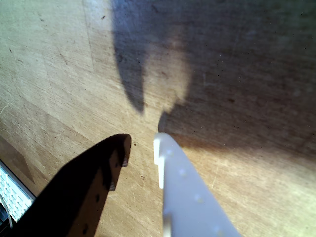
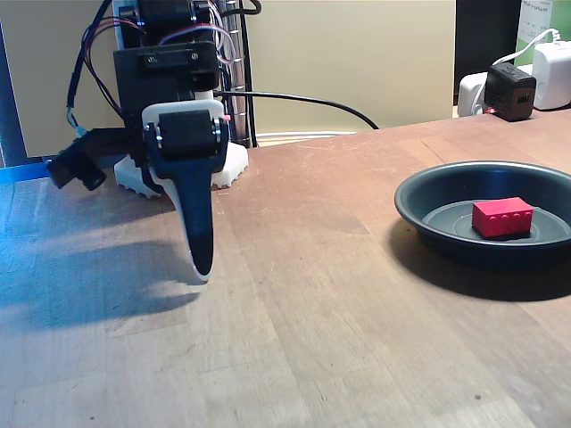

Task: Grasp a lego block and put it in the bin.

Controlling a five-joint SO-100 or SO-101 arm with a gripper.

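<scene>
The red lego block (image 2: 502, 217) lies flat on the bottom of the bin (image 2: 424, 201), a dark round pan at the right of the fixed view. My gripper (image 2: 202, 272) hangs far to the left of the pan, pointing down with its tips just above the wooden table. In the wrist view the gripper (image 1: 142, 143) is open by a narrow gap. The dark finger (image 1: 98, 182) is on the left and the white finger (image 1: 187, 192) on the right, with only bare wood between them.
The arm's white base (image 2: 234, 168) stands behind the gripper. A black cable (image 2: 303, 98) runs down behind the back edge, with a black adapter (image 2: 511, 89) and a white one (image 2: 553, 73) at the back right. A white gridded object (image 1: 12, 195) sits at the wrist view's lower left.
</scene>
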